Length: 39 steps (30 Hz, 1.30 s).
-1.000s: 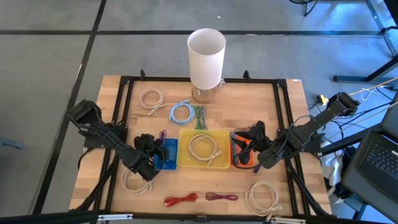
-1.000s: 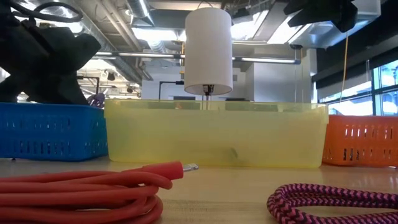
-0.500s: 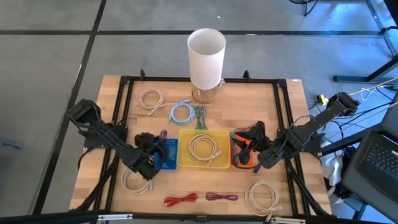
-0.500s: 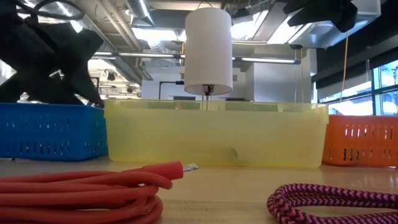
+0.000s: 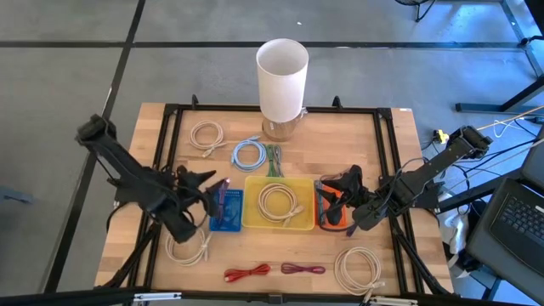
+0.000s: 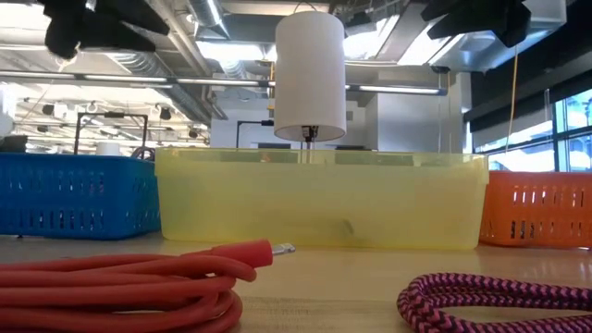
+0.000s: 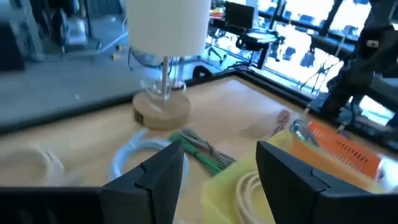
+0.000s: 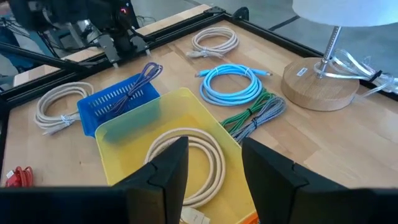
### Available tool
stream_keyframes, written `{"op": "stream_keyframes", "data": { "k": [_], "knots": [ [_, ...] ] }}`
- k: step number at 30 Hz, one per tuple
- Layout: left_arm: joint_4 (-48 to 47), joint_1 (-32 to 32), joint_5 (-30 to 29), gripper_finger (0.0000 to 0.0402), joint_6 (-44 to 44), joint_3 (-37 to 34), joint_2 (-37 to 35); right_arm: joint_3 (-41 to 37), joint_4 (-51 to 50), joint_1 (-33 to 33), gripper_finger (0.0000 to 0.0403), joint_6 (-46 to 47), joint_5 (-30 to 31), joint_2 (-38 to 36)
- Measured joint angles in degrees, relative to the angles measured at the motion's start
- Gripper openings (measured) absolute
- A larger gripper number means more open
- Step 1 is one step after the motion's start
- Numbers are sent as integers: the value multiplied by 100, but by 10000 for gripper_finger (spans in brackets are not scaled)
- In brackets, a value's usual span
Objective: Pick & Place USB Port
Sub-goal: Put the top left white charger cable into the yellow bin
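Observation:
A purple USB cable lies in the blue basket, one loop leaning up over the basket's far rim. My left gripper hangs above and just left of the basket, open, with nothing between its fingers. In the low view it shows only as a dark shape at the top left. My right gripper waits over the orange basket, open and empty.
A yellow bin holding a cream cable stands between the two baskets. A white lamp stands at the far edge, with a light blue cable and a green one before it. Cream coils and red and pink cables lie near the front.
My left gripper has opened over the blue basket and let go of the purple cable, which now rests in the basket. The gripper has then risen clear.

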Motion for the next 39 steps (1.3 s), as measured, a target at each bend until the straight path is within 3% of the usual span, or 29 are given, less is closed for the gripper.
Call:
{"op": "stream_keyframes", "data": {
  "k": [5,9,14,19,27,29,33,36,39],
  "knots": [
    [-5,0,1,194,1817,0,-573,0,-281,0,153,-90,-165,0],
    [-6,0,16,194,2950,0,-844,-2,-952,-42,153,347,-200,0],
    [-8,0,51,194,3561,0,-1091,-4,-1873,-276,153,1015,-210,0],
    [-12,56,56,194,3921,0,-1232,-4,-2142,-764,153,767,-258,0],
    [-31,533,147,194,4024,0,-1259,-4,-1939,-1743,153,175,-742,0],
    [-132,791,449,194,3806,0,-1294,-4,-1863,-1865,153,151,-884,0],
    [-807,1683,1291,193,2956,4,-1388,-4,-1530,-1934,153,-135,-1010,0],
    [-1375,2429,1575,189,2275,4,-1414,-4,-1183,-1932,153,-425,-1098,-2],
    [-1624,3121,1916,185,2137,4,-1401,-4,-850,-1932,153,-626,-1213,-2]
  ]
}}
